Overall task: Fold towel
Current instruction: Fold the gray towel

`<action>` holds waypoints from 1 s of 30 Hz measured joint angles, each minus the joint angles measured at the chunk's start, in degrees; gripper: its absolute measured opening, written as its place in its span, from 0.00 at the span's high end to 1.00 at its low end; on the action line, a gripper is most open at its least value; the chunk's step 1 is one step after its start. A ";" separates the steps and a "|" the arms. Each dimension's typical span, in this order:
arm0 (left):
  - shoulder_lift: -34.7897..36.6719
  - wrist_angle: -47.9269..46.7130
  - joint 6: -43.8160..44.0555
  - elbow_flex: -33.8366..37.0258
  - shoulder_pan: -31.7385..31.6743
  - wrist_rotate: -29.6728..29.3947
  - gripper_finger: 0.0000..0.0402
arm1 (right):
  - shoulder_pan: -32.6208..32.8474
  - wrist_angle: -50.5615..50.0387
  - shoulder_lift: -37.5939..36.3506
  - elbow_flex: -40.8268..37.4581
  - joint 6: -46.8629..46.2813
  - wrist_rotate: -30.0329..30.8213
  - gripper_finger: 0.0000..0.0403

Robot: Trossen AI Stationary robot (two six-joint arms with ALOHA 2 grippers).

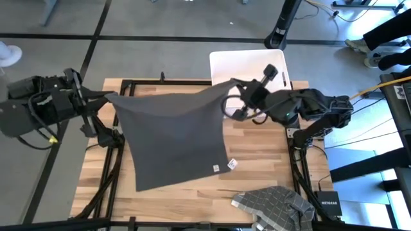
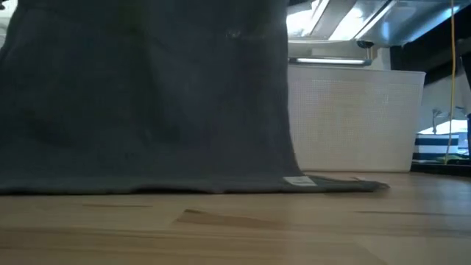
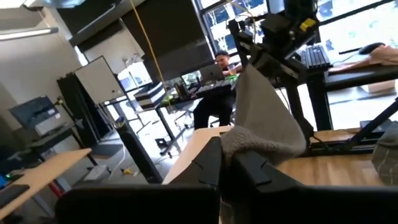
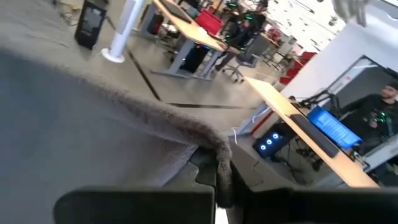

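From above, we see the grey towel stretched between the two arms over the wooden table. The left end effector is clamped on one far corner and the right end effector on the other; both are closed tight on cloth. The fabric sags in a shallow curve between the two grips and drapes down toward the near edge, so we judge it soft, limp and light, with no stiffness of its own. Corners and hems look to us like the sensible places to hold it, as now. A white tag sits at the near right corner. Close by lie a white basket behind the towel and a patterned cloth at the near right edge of the table; the latter could get caught if the towel is laid down wide.

From table height, the towel hangs like a curtain, its bottom hem resting on the table, with the tag lying flat. The basket stands just behind it.

In the left wrist view, dark fingers pinch a bunched corner of towel. A person sits at a desk in the room beyond, well away.

In the right wrist view, the towel's fuzzy hem runs into the closed fingers.
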State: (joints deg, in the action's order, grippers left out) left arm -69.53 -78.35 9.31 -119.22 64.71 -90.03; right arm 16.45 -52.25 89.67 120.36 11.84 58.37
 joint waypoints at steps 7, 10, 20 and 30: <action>-1.00 -11.34 17.79 0.83 -0.01 4.04 0.99 | -0.15 -7.95 0.74 -0.10 -4.82 -3.21 0.98; -0.99 -11.34 20.62 3.58 0.00 5.92 0.99 | -0.39 -9.63 1.26 -2.17 -6.15 -5.47 0.98; -0.07 -11.65 35.38 15.09 -1.77 12.39 0.99 | -0.73 -9.19 1.23 -14.27 -7.75 -9.88 0.98; 3.66 -11.67 46.28 30.91 -7.25 21.31 0.99 | -7.54 1.39 1.07 -28.41 -7.11 -19.06 0.98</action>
State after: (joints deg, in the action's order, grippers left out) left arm -65.87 -90.02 55.59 -88.31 57.46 -68.73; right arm 8.91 -50.86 90.74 91.94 4.73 39.31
